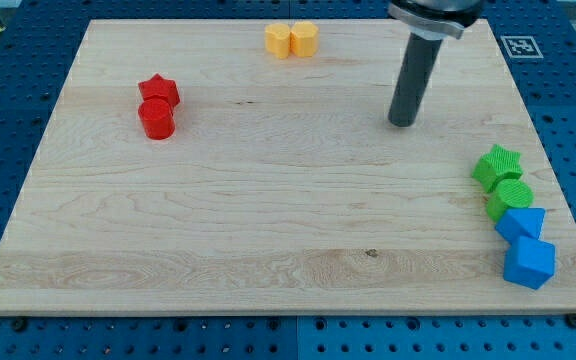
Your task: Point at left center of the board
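Observation:
My tip rests on the wooden board in its upper right part, away from every block. The dark rod rises from it to the view's top. A red star and a red cylinder touch each other at the upper left. Two yellow blocks sit side by side at the top edge, left of the rod. At the right edge a green star, a green cylinder, a blue block and a blue cube stand in a column.
The board lies on a blue perforated table. A fiducial marker is at the top right, just off the board.

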`<state>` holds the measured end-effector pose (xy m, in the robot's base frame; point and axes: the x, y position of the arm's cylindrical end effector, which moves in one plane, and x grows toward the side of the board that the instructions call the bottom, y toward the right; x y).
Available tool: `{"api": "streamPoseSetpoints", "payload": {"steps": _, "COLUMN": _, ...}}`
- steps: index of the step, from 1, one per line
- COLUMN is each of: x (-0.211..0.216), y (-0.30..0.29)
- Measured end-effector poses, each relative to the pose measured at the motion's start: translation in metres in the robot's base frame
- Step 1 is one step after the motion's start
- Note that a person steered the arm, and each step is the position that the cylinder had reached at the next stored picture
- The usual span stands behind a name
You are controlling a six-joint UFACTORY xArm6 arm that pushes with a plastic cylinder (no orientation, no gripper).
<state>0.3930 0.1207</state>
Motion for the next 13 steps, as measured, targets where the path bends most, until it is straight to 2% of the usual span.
{"api": "streamPoseSetpoints", "payload": {"steps": 2, "x": -0.018, "y": -0.089}}
{"api": "streamPoseSetpoints", "payload": {"steps": 3, "x": -0.024, "y": -0.110}}
{"api": "streamPoseSetpoints", "payload": {"steps": 5, "x": -0.024, "y": -0.110}}
{"api": "streamPoseSetpoints", "payload": {"steps": 6, "x": 0.014, "y": -0.110}}
{"api": "streamPoseSetpoints", "payload": {"steps": 8, "x": 0.035, "y": -0.110}}
{"api": "streamPoseSetpoints", "payload": {"steps": 9, "x": 0.077, "y": -0.118}}
{"api": "streamPoseSetpoints", "payload": {"steps": 10, "x": 0.104, "y": -0.158}}
{"api": "streamPoseSetpoints", "payload": {"steps": 11, "x": 0.102, "y": -0.239}}
{"api": "streamPoseSetpoints", "payload": {"steps": 12, "x": 0.071, "y": -0.313}}
{"api": "streamPoseSetpoints", "payload": {"steps": 13, "x": 0.033, "y": -0.359}}
